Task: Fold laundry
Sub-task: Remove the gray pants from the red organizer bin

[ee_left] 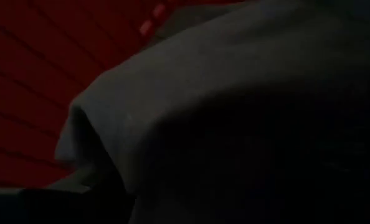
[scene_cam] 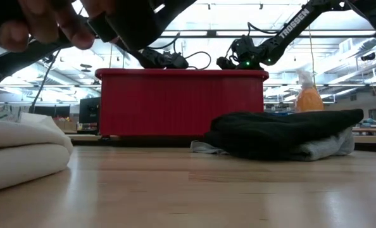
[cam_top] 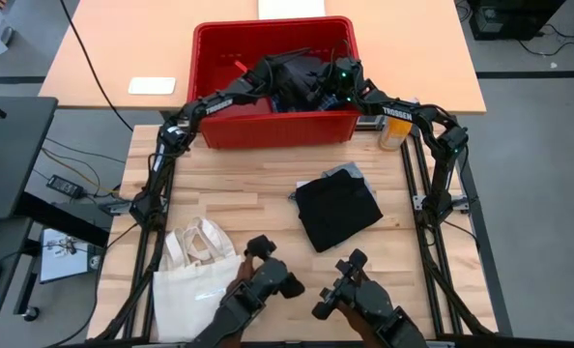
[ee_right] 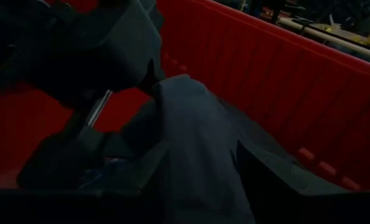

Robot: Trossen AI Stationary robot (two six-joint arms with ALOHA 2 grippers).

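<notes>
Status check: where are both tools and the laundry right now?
Both tools in red plastic basket: left tool, right tool at dark garment pile. Folded black piece on grey top on table. Nothing in the way.

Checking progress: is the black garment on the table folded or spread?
Folded: the black garment lies as a compact rectangle atop a grey piece.

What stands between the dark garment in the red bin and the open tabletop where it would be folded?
The red bin's front wall does; the dark garment must be lifted over it. Both the left hand and right hand are already at the garment inside the bin.
</notes>
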